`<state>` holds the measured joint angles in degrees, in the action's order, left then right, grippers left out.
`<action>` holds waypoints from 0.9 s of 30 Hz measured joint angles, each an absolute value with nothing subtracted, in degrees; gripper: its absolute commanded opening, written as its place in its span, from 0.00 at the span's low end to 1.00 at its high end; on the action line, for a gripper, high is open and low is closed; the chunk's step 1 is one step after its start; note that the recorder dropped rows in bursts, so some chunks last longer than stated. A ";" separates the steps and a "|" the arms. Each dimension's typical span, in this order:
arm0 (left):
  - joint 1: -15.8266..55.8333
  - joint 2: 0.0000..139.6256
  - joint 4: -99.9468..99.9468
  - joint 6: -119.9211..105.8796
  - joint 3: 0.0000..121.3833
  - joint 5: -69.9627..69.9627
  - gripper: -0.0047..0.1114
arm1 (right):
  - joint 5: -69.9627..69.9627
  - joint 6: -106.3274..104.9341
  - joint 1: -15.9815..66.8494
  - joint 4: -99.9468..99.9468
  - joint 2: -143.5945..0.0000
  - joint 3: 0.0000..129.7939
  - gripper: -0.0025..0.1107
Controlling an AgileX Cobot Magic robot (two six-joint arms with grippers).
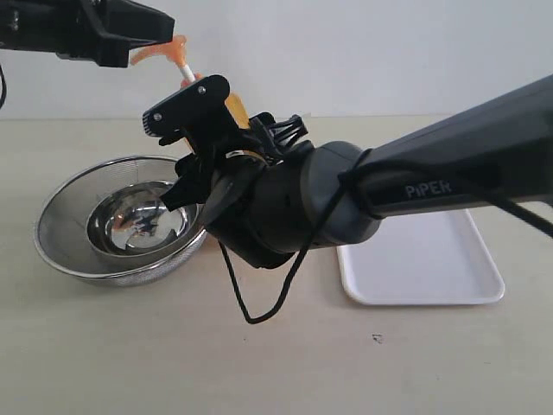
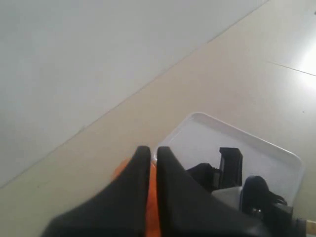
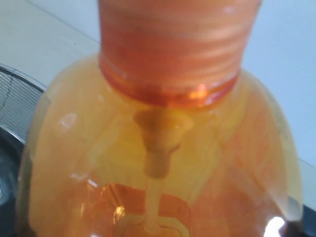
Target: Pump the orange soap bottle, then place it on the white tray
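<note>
The orange soap bottle [image 1: 235, 108] is held tilted in the air over the table, mostly hidden behind my right gripper [image 1: 192, 147], which is shut on its body. In the right wrist view the bottle [image 3: 163, 163] fills the picture and hides that gripper's fingers. The bottle's white stem [image 1: 186, 73] rises to the orange pump head [image 1: 160, 54]. My left gripper [image 1: 164, 39] sits on top of the pump head, shut, with orange showing under its fingertips [image 2: 149, 149]. The white tray [image 1: 432, 259] lies flat on the table to the right, with nothing on it.
A round steel mesh strainer bowl [image 1: 69, 199] stands on the table at the left, below and beside the held bottle; its mesh [image 3: 15, 98] shows in the right wrist view. The tray's rim [image 2: 207, 118] appears beyond the left fingers. A black cable [image 1: 259, 303] hangs from the right arm.
</note>
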<state>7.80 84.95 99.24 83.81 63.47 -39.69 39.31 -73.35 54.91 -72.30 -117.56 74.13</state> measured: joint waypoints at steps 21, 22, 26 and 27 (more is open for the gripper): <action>7.92 87.69 98.77 82.18 64.56 -37.52 0.08 | 39.31 -73.35 54.91 -72.30 -117.56 74.13 0.02; 7.92 87.69 98.77 82.18 64.56 -37.52 0.08 | 39.31 -73.35 54.91 -72.30 -117.56 74.13 0.02; 7.92 87.69 98.77 82.18 64.56 -37.52 0.08 | 39.31 -73.35 54.91 -72.30 -117.56 74.13 0.02; 7.92 87.69 98.88 82.18 64.65 -37.52 0.08 | 39.31 -73.35 54.91 -72.30 -117.56 74.13 0.02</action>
<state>7.92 87.69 98.88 82.18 64.65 -37.52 39.31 -73.35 54.91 -72.30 -117.56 74.13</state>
